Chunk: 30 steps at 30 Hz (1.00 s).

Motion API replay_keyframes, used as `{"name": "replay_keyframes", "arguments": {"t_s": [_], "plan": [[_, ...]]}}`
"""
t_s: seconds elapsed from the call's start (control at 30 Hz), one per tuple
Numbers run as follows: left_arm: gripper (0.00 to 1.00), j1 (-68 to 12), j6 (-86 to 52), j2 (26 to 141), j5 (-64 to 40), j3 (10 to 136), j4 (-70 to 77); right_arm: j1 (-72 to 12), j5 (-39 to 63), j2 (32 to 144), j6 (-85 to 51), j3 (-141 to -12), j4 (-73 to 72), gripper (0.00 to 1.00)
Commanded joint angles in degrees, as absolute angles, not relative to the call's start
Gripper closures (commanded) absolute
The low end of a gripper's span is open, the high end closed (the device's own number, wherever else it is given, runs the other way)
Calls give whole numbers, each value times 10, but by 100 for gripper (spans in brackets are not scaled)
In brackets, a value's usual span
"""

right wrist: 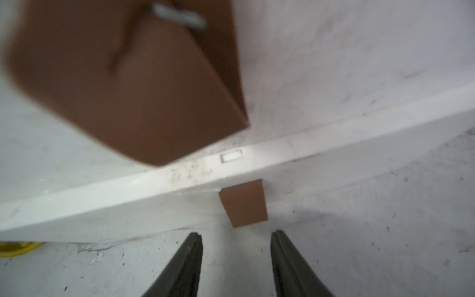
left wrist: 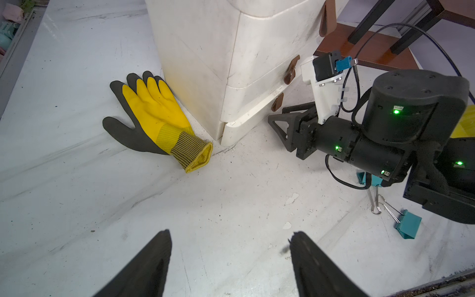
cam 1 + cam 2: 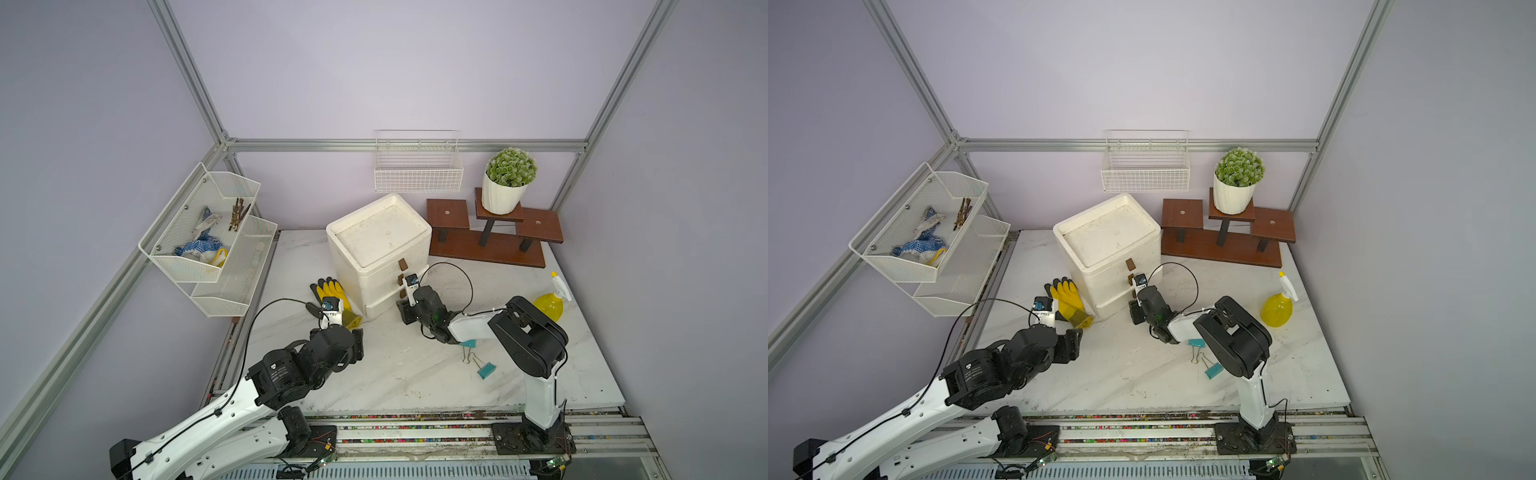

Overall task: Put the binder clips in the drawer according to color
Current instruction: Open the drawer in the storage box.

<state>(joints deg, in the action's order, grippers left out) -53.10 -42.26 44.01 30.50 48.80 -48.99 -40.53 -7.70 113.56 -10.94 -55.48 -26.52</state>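
Top views: drawer (image 3: pixel 380 239) on marbled tabletop (image 3: pixel 374 374), apparently gritty; lilac walls (image 3: pixel 415 62).

Yellow glove (image 3: pixel 332 293) lying flat on desk (image 3: pixel 395 374); spray bottle (image 3: pixel 548 305) standing upright; potted plant (image 3: pixel 509 178) sitting on wooden stand (image 3: pixel 486 249).

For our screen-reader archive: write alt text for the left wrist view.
The right arm's black end effector, jaws open, is poised at the brown tab handle of the lowest drawer in the white plastic three-drawer chest. A yellow-and-black work glove lies beside the chest; two teal binder clips lie on the white marble tabletop.
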Motion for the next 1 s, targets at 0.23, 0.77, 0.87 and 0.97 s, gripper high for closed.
{"name": "replay_keyframes", "arguments": {"t_s": [0.23,0.77,0.87,0.97], "plan": [[15,-528,-426,418,315,475,-496,-399,-65,1156,-61,-582,-274,64],[15,-528,-437,416,311,467,-506,-392,-45,1157,-56,-591,-274,82],[16,-528,-438,415,311,467,-506,-392,-46,1153,-57,-592,-274,90],[16,-528,-439,415,310,466,-505,-391,-46,1154,-61,-592,-273,98]]}}
